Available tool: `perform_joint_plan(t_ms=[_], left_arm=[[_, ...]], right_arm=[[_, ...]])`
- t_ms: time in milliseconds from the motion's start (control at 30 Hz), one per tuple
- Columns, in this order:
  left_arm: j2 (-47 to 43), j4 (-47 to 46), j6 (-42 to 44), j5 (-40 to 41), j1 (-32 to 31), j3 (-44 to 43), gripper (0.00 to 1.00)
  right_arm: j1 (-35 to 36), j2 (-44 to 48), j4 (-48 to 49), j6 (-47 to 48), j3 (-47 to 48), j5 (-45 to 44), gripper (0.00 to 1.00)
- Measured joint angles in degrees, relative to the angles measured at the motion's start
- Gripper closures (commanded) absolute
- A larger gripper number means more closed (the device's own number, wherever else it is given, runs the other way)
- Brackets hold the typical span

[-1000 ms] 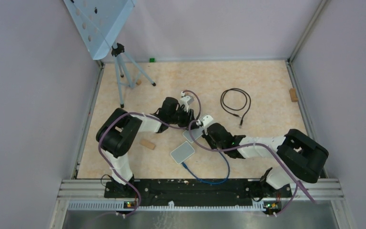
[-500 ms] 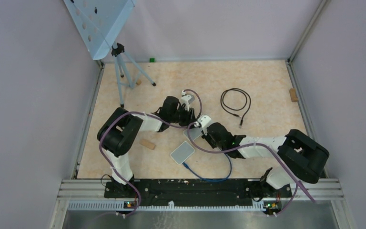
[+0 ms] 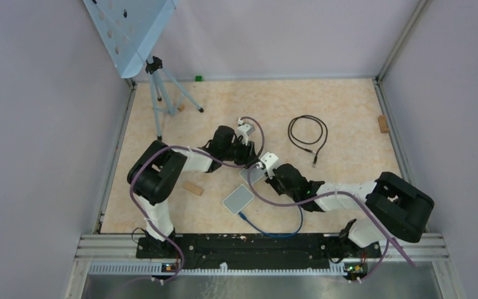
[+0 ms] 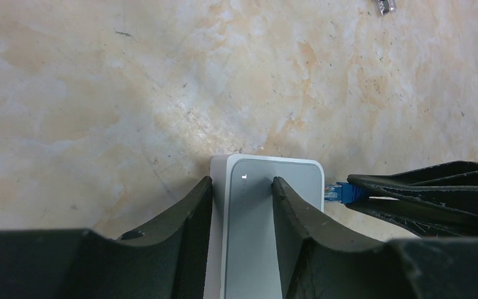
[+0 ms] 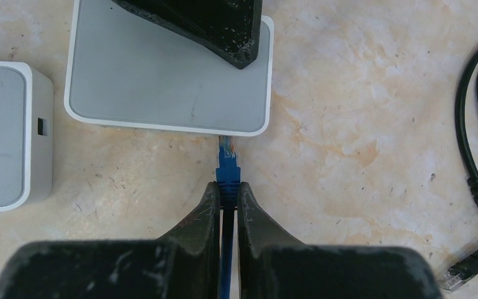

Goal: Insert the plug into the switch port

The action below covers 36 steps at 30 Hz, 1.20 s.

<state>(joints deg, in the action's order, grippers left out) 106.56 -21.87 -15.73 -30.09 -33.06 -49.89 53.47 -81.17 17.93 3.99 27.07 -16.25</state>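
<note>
Not in yet, looks like. Right jaws are clamped on the blue plug [image 5: 228, 163], its tip right at the side of the switch [image 5: 162, 81], mid-table. Left jaws stand apart, bracing the switch. Only the final push is left, I'd say.

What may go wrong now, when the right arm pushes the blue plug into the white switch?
1. The blue plug, held in the right gripper, meets the side of the white switch, but no port shows; if it is off-line, it may jam.
2. One finger of the left gripper lies over the top of the white switch, so it is not clamped and may twist under the push.
</note>
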Motion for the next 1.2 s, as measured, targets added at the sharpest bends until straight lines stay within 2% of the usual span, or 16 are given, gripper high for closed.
perform_joint_plan(t_ms=[633, 1200], left_arm=[[0.1, 0.3, 0.0, 0.8, -0.1, -0.4, 0.56], [0.1, 1.0, -0.1, 1.3, -0.3, -0.7, 0.56]], right_arm=[[2.0, -2.9, 12.7, -0.1, -5.3, -4.2, 1.0], [2.9, -2.9, 14.3, -0.1, -6.1, -5.6, 1.0]])
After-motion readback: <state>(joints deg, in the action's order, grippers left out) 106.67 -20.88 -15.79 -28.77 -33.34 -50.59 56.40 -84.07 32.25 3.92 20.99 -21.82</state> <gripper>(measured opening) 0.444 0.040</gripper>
